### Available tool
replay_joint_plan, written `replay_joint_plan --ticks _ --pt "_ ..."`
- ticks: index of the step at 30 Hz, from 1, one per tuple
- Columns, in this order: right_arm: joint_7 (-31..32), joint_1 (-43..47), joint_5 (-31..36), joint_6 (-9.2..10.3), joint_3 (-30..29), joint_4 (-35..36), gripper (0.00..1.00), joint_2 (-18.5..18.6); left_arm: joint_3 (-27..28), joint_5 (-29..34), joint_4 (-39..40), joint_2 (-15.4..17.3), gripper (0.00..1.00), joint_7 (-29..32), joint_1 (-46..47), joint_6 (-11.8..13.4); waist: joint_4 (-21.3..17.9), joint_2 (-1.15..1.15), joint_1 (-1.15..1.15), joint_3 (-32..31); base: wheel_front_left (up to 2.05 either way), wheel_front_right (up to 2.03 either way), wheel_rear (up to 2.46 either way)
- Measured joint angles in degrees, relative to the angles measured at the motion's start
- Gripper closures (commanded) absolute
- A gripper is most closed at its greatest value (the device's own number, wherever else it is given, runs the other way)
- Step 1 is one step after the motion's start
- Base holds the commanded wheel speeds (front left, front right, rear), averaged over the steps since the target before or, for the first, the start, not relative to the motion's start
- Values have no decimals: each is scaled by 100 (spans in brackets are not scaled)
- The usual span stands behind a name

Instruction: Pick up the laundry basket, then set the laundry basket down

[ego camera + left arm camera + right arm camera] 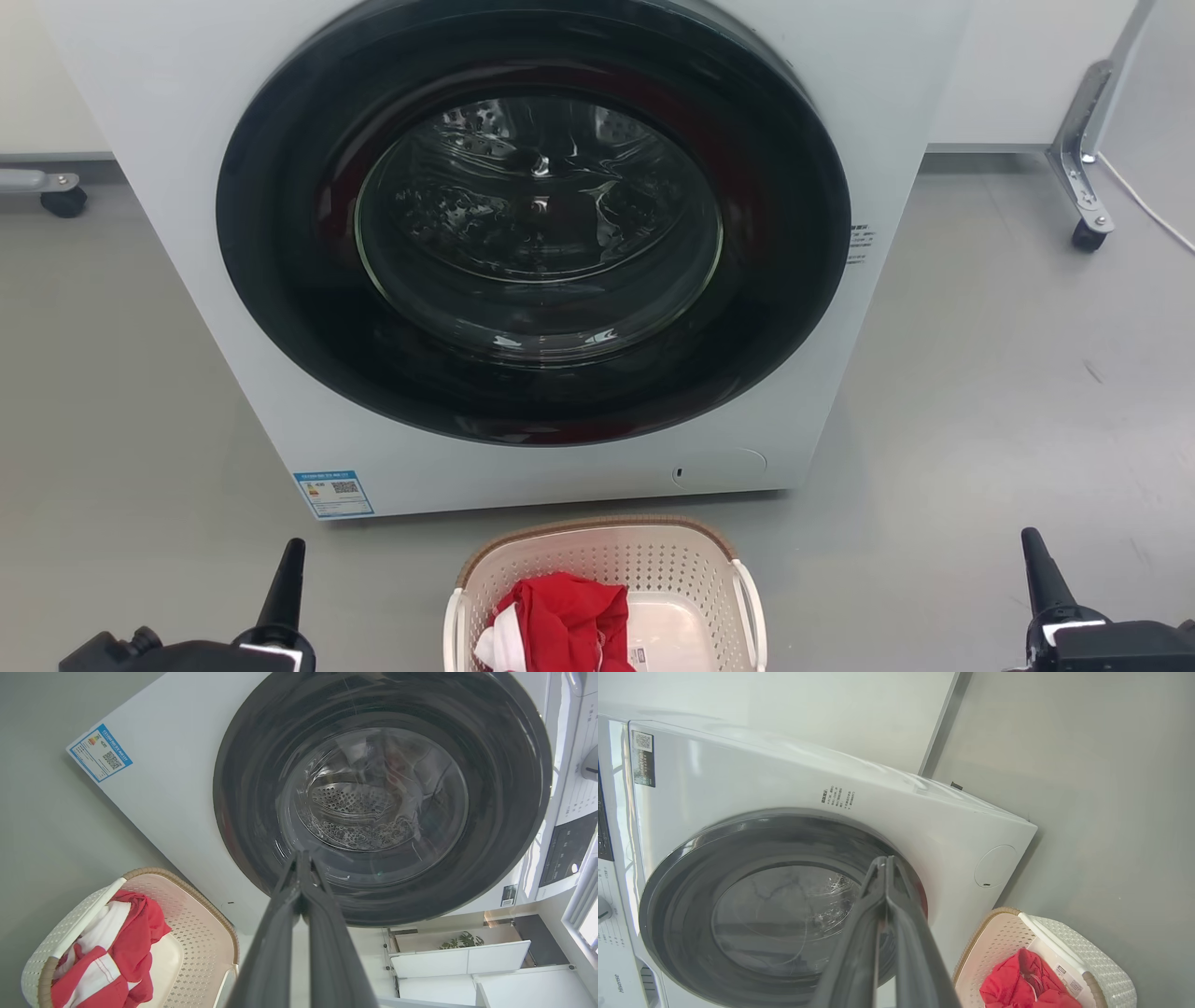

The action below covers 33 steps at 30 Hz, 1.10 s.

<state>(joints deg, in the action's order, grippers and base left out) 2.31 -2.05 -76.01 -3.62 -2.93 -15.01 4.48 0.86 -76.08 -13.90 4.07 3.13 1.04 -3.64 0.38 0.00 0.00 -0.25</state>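
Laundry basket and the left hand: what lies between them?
Nothing stands there: in the head view, bare grey floor runs from the left hand to the laundry basket.

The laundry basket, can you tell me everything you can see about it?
The laundry basket is cream-white, plastic-looking, with walls full of little holes. It has rounded corners, a brown woven-look rim and a white handle on each side. It stands upright on the grey floor, close in front of the washing machine. Inside lie a crumpled red and white cloth and a small label. The left gripper and right gripper are off to its sides, not touching it.
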Motion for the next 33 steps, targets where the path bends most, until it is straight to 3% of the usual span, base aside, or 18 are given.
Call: replay_joint_plan --ticks 20,33 --pt "383 -249 -1490 -303 -449 -198 100 -185 424 -1443 -271 -143 100 320 297 -300 -38 0 0 35 0 0 0" --pt "419 -324 -1541 -320 -468 -209 100 -197 434 -1564 -280 -163 100 339 353 -342 -39 0 0 35 0 0 0"
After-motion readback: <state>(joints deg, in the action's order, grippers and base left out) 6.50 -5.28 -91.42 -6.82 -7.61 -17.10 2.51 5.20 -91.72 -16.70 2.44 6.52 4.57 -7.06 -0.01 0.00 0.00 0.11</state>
